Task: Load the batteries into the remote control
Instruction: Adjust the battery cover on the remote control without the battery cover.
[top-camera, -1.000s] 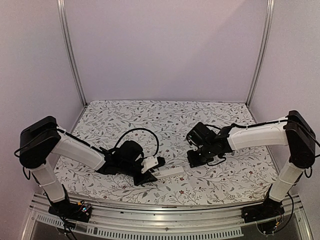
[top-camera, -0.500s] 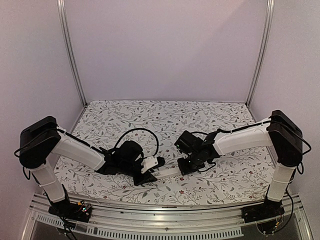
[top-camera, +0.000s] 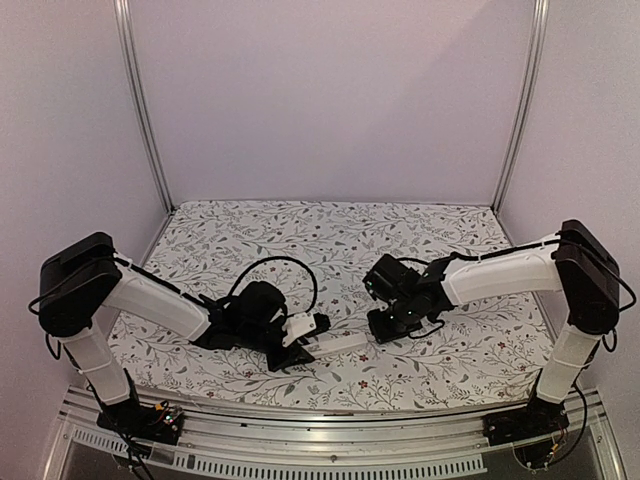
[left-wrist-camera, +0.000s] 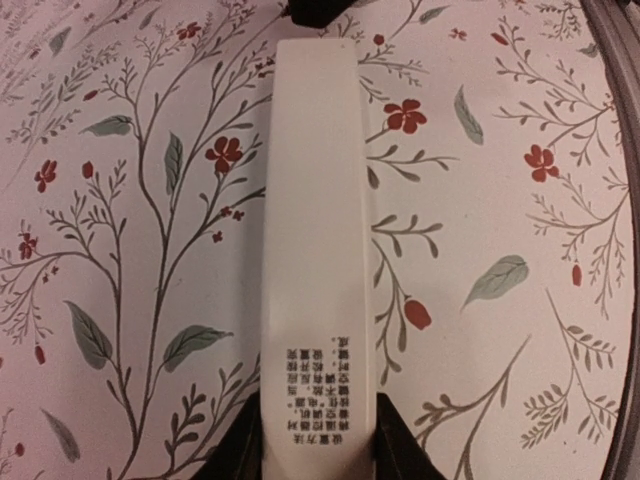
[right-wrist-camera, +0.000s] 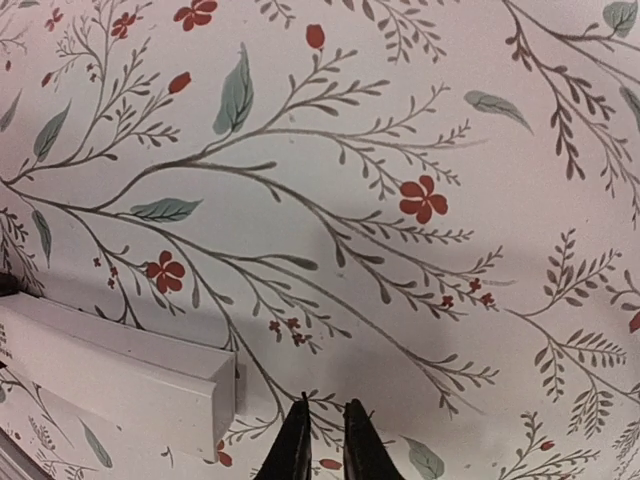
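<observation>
Top view: the left hand (top-camera: 303, 338) grips one end of the remote (top-camera: 342, 343), which lies low on the bench (top-camera: 460, 365). The right hand (top-camera: 385, 325) sits just beside its other end. No battery shows, so a move to load now would likely come to nothing.

Left wrist view: the fingers (left-wrist-camera: 240, 455) clamp both long sides at the printed end. The upper face looks plain, with no open bay visible, and a closed cover would block any battery. With only one end held, a push at the far end could swing the remote.

Right wrist view: the fingertips (right-wrist-camera: 296, 440) stand narrow, almost together, with nothing between them. The remote's (right-wrist-camera: 120, 380) square end lies to their left, apart from them. A careless sideways move could knock it askew.
</observation>
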